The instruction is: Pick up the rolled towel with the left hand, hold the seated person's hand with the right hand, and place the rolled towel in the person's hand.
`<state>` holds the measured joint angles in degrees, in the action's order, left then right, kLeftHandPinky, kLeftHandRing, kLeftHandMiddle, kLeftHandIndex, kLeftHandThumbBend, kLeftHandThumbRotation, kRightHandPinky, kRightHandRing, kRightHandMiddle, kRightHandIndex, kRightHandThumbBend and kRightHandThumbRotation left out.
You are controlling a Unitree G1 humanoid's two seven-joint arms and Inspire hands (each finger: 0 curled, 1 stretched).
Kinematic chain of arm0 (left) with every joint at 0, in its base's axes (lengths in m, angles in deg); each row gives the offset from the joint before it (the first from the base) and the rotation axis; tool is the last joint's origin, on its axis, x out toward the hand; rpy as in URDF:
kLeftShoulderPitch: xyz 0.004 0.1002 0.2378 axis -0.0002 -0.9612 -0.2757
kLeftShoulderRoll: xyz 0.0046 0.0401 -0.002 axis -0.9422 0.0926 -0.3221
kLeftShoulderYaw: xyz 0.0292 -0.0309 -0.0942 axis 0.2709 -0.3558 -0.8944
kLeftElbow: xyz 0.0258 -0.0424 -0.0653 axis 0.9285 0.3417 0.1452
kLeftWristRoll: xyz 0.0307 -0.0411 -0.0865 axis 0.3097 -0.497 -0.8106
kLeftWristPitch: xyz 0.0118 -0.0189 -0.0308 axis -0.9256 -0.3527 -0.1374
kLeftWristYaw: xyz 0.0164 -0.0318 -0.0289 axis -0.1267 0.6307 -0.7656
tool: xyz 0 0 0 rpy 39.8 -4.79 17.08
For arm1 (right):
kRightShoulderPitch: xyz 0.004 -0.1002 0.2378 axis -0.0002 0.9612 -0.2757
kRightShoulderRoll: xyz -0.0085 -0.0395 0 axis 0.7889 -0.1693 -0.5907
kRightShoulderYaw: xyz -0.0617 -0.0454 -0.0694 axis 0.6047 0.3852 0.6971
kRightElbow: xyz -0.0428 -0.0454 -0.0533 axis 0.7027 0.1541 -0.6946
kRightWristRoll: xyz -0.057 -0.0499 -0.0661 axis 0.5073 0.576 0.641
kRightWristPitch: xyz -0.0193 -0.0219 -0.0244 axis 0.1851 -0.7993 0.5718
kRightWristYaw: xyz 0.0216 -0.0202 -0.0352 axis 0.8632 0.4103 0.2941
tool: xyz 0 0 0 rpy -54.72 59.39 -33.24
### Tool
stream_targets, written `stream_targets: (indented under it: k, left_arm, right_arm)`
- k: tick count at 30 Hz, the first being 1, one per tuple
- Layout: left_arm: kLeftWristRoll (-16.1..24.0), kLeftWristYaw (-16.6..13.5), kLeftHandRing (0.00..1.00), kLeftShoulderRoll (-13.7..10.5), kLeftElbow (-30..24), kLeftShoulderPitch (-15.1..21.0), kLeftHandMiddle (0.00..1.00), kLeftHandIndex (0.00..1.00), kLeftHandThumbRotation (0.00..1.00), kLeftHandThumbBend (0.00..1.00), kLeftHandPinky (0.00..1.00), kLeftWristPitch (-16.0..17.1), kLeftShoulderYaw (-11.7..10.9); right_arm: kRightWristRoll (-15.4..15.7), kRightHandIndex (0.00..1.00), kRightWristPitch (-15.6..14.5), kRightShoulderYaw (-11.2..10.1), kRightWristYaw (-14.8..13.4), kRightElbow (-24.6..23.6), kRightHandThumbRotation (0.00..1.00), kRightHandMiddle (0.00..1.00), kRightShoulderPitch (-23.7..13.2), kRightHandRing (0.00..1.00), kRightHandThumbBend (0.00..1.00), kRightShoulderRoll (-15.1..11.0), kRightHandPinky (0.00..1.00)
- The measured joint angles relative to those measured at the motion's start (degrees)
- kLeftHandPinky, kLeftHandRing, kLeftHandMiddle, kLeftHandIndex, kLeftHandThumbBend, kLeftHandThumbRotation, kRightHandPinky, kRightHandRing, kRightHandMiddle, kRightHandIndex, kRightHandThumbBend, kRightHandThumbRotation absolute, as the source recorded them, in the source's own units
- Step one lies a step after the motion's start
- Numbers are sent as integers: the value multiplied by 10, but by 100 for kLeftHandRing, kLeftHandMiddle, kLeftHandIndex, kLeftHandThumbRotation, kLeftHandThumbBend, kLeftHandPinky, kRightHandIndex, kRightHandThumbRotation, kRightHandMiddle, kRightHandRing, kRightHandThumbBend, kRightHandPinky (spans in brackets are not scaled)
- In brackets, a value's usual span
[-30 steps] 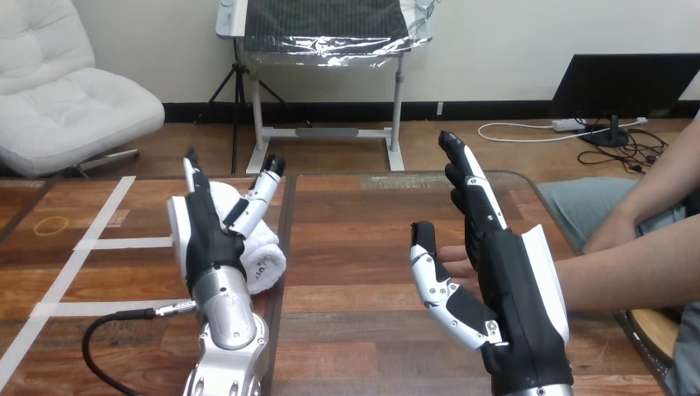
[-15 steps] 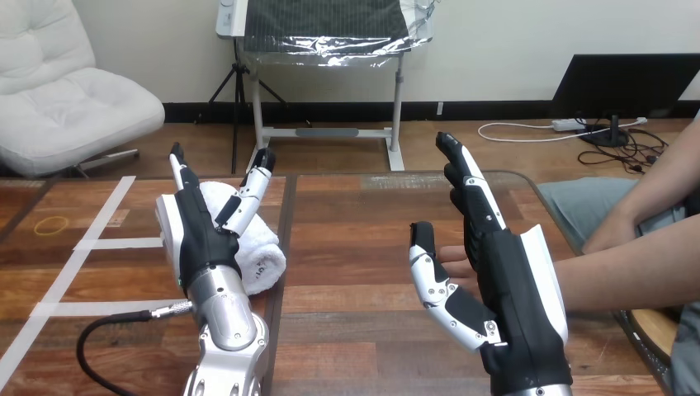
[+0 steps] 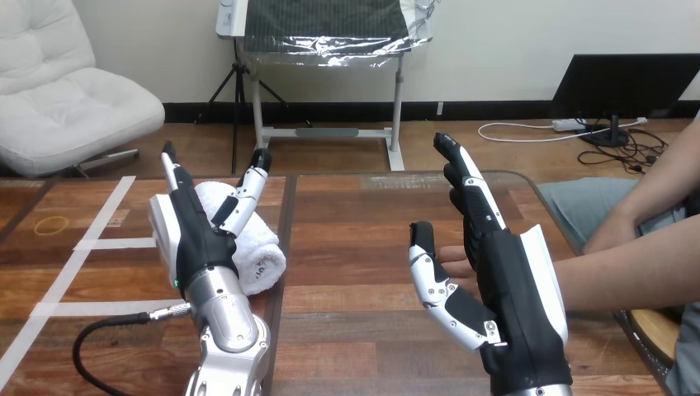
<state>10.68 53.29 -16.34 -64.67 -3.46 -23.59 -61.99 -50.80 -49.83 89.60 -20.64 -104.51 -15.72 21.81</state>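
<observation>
A wooden table [image 3: 363, 214] seen from the robot's head, with both robot arms reaching in from the bottom edge. The left hand [image 3: 196, 239] is at the left of the table, its thumb side toward the camera, its fingers straight and pointing away and its thumb stretched out to the right. It is open and grasps nothing. The rolled towel [image 3: 262, 254], white, lies on the table just right of this hand and partly behind it, with the thumb passing in front of the towel's upper part; whether the hand touches it cannot be told. Compared with a second ago, the left hand has shifted a little to the left and its fingertips reach farther up the view, so more of the towel shows; the towel itself has not moved. The right hand [image 3: 516, 289] is at the right of the table, fingers straight and pointing away, thumb held apart on its left side, open and closed round nothing. It stands as it did a second ago. The person's hand [image 3: 456, 257] comes in from the right and lies behind the right hand, its fingertips showing between the robot's thumb and palm; contact cannot be told. White tape lines [image 3: 99, 243] cross the table's left part.
</observation>
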Motion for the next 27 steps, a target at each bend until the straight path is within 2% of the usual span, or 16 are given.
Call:
stream_targets:
  k: [14,22,27]
  left_arm:
    - [-7,11,100,-1,4,0,100,100,51,79,93,-66,-3]
    - [-25,30,100,0,6,1,100,100,49,80,94,-88,-11]
    - [-31,39,100,0,6,1,100,100,45,79,94,-90,-15]
  right_arm:
    - [3,95,0,0,0,0,0,100,0,100,0,0,100]
    - [3,95,0,0,0,0,0,100,0,100,0,0,100]
    - [3,95,0,0,0,0,0,100,0,100,0,0,100]
